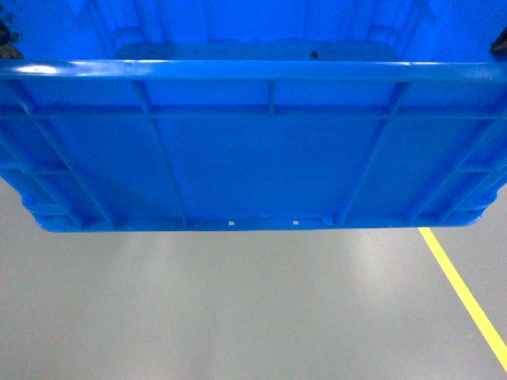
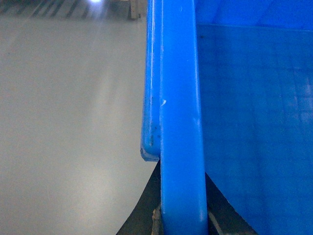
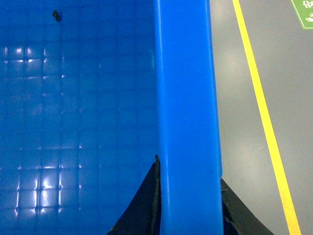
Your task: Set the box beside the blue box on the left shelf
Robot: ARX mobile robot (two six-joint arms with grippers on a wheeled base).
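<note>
Above the grey floor point(image 1: 238, 309) | box point(image 1: 253, 158) carried between my hands | left hand point(image 2: 182, 223), right hand point(image 3: 188, 215) each clamped over a side rim | shelf unseen: keep level, grips even.

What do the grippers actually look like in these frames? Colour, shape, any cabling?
Little shows. The left gripper and the right gripper each appear as dark, near-black tapering fingers on either side of the thick rim of the large bright-blue ribbed plastic crate. In the left wrist view, greyish metal shows by the rim. No cables or markings visible; arms are out of frame.
</note>
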